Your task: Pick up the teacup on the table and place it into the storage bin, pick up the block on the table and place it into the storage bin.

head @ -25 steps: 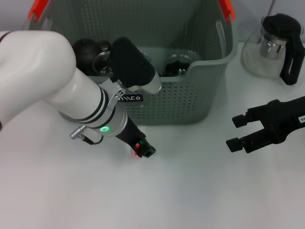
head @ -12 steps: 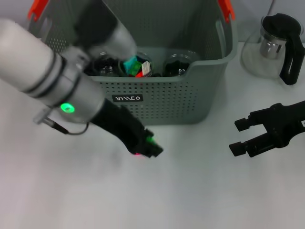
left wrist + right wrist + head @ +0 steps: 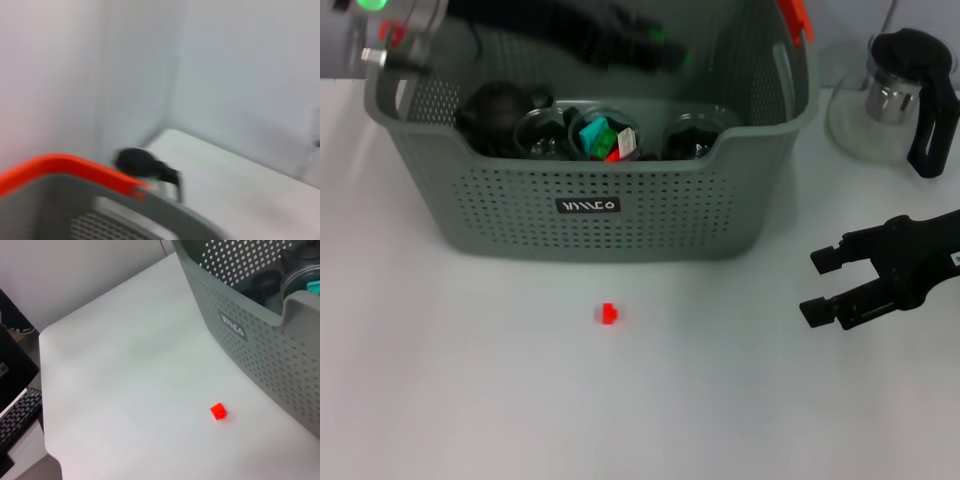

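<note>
Hovering at the upper left of the head view, the left gripper [image 3: 655, 50] stretched over the storage bin [image 3: 620, 225], likely because that is where its load belongs; whether its fingers were spread or pressed together I could not tell. Down at the lower centre, 1 red block [image 3: 608, 314] sat alone on the table [image 3: 470, 400], just in front of the bin and apart from it, untouched. Inside the bin I counted 1 dark teapot [image 3: 495, 105], roughly 3 glass cups, and 1 of them, the teacup [image 3: 605, 140], held coloured pieces. At the right edge, the right gripper [image 3: 830, 285] waited with fingers spread, empty, below 1 glass kettle [image 3: 895, 95].
</note>
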Robot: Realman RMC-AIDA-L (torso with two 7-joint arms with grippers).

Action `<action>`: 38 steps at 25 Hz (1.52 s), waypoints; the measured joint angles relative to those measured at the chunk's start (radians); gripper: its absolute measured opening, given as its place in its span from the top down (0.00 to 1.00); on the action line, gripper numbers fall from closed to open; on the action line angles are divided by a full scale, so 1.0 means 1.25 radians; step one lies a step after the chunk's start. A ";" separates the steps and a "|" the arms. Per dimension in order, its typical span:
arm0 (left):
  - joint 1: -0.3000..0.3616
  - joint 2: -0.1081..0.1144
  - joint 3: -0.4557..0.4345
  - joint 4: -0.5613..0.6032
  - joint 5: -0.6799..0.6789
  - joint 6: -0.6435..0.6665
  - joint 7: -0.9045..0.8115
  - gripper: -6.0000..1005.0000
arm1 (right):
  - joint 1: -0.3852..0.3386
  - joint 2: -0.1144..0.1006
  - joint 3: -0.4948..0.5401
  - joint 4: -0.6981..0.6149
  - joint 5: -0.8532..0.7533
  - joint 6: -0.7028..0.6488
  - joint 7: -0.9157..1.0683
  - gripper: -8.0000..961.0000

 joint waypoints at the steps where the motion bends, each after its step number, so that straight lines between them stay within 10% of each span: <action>1: -0.010 0.007 0.007 -0.025 0.011 -0.041 0.002 0.52 | 0.001 0.000 0.000 0.003 0.000 0.001 -0.001 0.01; 7: -0.038 0.011 0.063 -0.143 0.105 -0.246 0.023 0.50 | 0.004 -0.001 0.000 0.011 0.000 0.000 0.003 0.02; 19: -0.028 -0.009 0.100 -0.144 0.136 -0.325 0.020 0.46 | 0.005 -0.001 0.000 0.015 0.000 0.003 0.004 0.01; 21: -0.021 -0.007 0.098 -0.126 0.136 -0.320 0.020 0.30 | 0.005 -0.001 0.000 0.015 0.000 0.003 0.004 0.01; 27: 0.043 -0.021 0.087 0.025 0.091 -0.170 0.061 0.04 | 0.005 -0.002 0.000 0.015 0.000 0.004 0.002 0.01; 38: 0.187 -0.078 0.201 0.178 0.025 0.194 0.249 0.05 | 0.005 -0.002 0.000 0.018 0.000 0.019 -0.001 0.01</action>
